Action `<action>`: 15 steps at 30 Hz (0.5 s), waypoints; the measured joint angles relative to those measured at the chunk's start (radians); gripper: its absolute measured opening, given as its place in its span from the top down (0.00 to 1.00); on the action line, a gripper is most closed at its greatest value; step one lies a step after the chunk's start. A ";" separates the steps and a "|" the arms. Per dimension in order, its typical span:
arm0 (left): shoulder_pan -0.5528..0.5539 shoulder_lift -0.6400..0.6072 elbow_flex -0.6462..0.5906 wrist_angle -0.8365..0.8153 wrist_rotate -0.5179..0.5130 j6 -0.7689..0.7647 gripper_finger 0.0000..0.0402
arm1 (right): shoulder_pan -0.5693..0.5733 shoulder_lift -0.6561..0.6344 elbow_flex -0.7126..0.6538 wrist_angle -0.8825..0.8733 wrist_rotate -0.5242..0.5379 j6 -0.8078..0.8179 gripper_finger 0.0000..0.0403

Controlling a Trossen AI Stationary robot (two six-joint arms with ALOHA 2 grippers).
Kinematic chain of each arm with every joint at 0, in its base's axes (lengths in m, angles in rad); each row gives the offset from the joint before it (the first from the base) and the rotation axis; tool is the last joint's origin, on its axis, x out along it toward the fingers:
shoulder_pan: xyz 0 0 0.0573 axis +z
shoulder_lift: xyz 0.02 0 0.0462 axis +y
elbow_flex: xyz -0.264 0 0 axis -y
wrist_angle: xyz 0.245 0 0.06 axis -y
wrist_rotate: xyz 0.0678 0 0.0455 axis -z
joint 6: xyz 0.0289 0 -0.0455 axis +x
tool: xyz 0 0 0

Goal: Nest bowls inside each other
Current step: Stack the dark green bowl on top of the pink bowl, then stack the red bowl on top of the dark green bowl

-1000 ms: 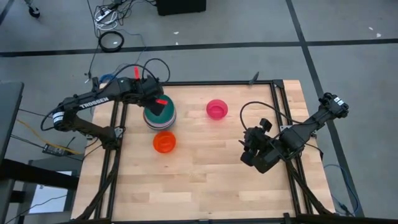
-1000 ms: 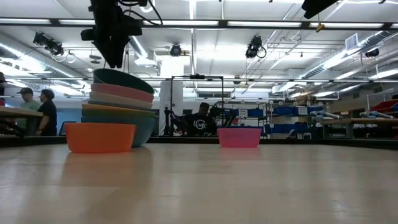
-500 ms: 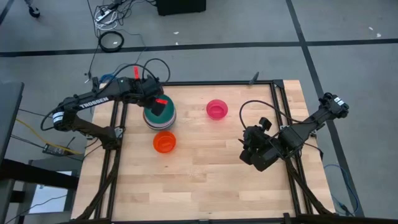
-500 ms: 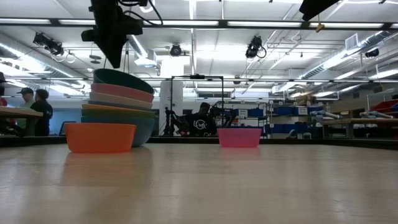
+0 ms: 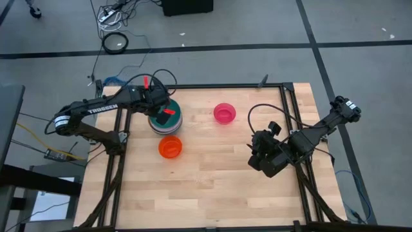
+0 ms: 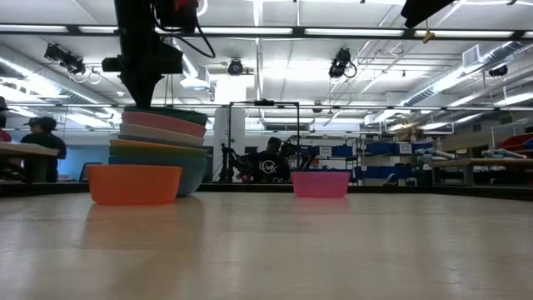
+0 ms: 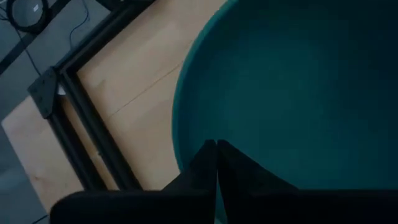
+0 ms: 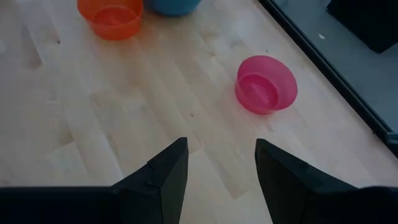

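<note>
A stack of nested bowls [image 5: 154,122] stands at the table's far left, with a teal bowl [image 6: 179,114] on top, lying level in the pink one below it. My left gripper [image 5: 166,116] is shut and stands down inside the teal bowl [image 7: 298,93], close to its rim. An orange bowl [image 5: 170,147] rests on its base just in front of the stack. A hot pink bowl [image 5: 224,113] stands alone at the far middle. My right gripper [image 5: 264,164] hovers open over the table's right side, with nothing between its fingers. My left gripper sets its shut fingertips [image 7: 216,152] on the teal bowl's inner wall [image 7: 205,106], just inside the rim on the side toward the table's left edge. The fingers come steeply from above. The bowl sits level in the stack under them.
The black frame rail [image 5: 122,119] runs along the table's left edge beside the stack. Bare wood [image 5: 212,187] lies across the near half of the table. In the low view, people and shelving show in the room beyond.
My left gripper has shut and gone down onto the stack. The teal bowl, which lay tilted on top with one side raised, now lies level and lower in the bowl beneath. My right arm has kept still.
</note>
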 joint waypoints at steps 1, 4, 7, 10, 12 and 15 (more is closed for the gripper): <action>0.000 0.000 -0.012 0.014 0.005 0.000 0.95 | 0.000 0.000 0.000 0.000 0.000 0.000 0.57; 0.000 0.000 -0.044 0.047 0.027 0.002 0.95 | 0.000 0.000 0.000 0.000 0.000 0.000 0.57; 0.000 0.000 -0.048 0.059 0.032 0.002 0.95 | 0.000 0.000 0.000 0.000 0.000 0.000 0.57; 0.000 0.000 -0.002 0.046 0.044 0.002 0.95 | 0.000 0.000 0.000 0.000 0.000 0.000 0.57; -0.007 0.000 0.057 0.020 0.073 0.008 0.95 | -0.001 0.000 0.000 0.000 0.001 0.000 0.57; -0.049 -0.001 0.165 -0.001 0.099 0.041 0.95 | -0.012 -0.001 -0.007 -0.018 0.005 0.023 0.57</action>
